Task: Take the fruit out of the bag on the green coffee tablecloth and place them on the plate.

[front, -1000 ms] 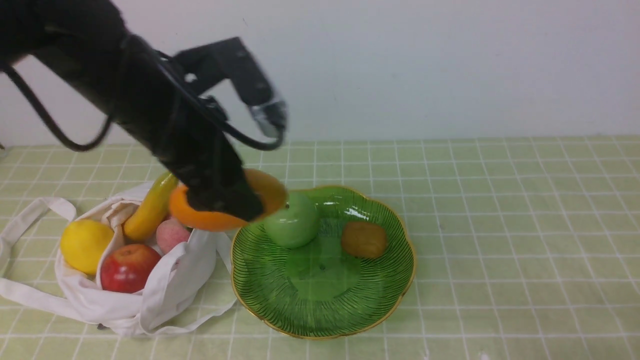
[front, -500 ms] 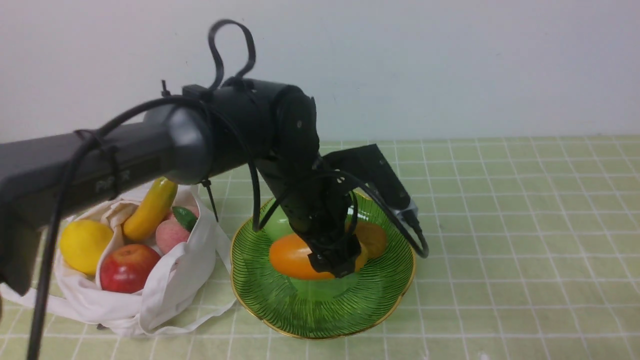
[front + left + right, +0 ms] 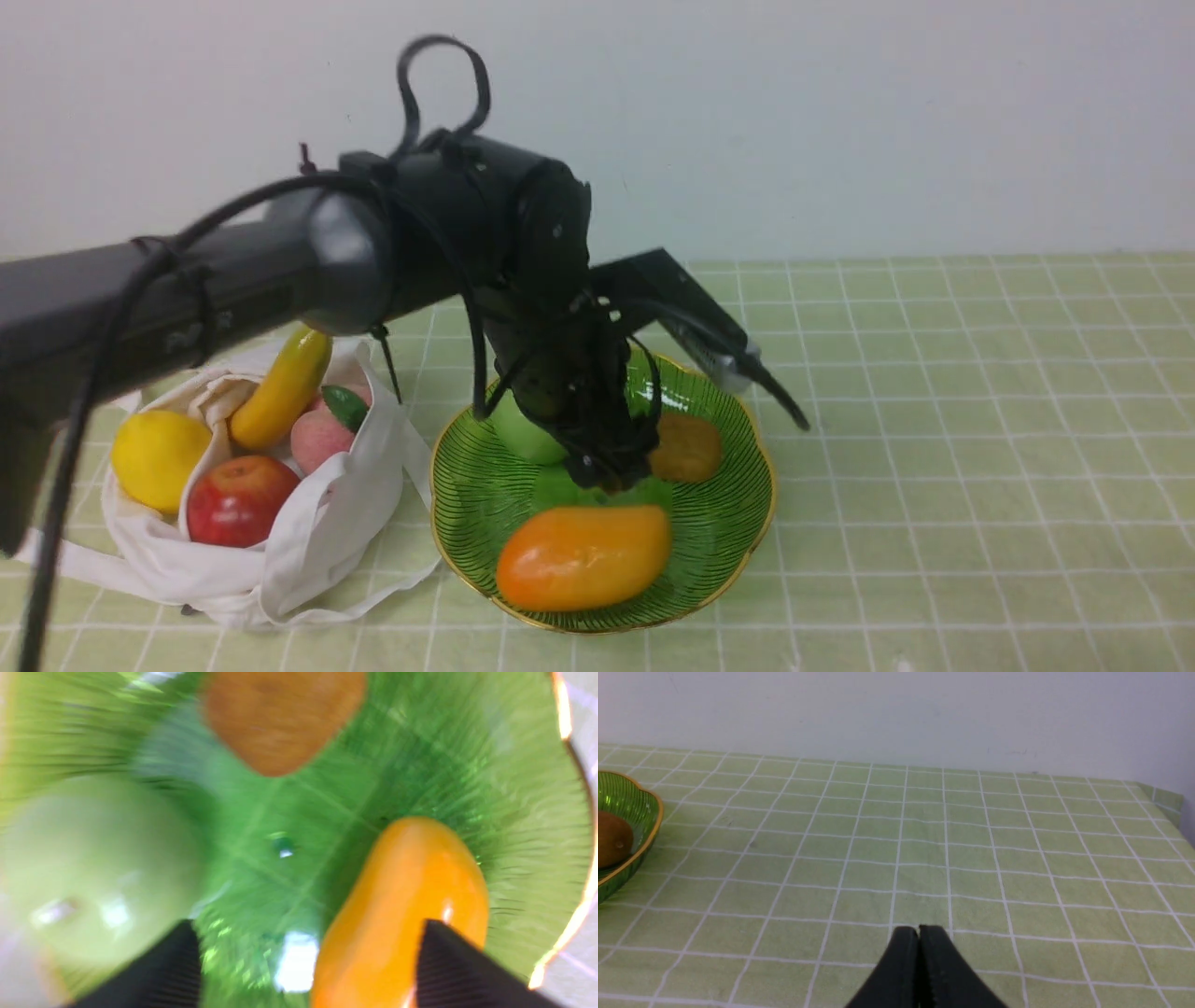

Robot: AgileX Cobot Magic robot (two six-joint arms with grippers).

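Observation:
The orange-yellow mango lies free on the near side of the green plate. My left gripper hangs just above the plate's middle, open and empty. In the left wrist view its fingers stand wide apart, with the mango below one of them. The white bag lies left of the plate on the green tablecloth. It holds a lemon, a red apple, a banana and a peach. My right gripper is shut over bare cloth.
A green apple and a brown fruit also sit on the plate, at its far side. The left arm partly hides the green apple. Bag straps trail toward the table's front left. A white wall stands behind the table.
The left arm carried the mango from above the bag to the plate. It let the mango go, and the gripper has risen slightly above it.

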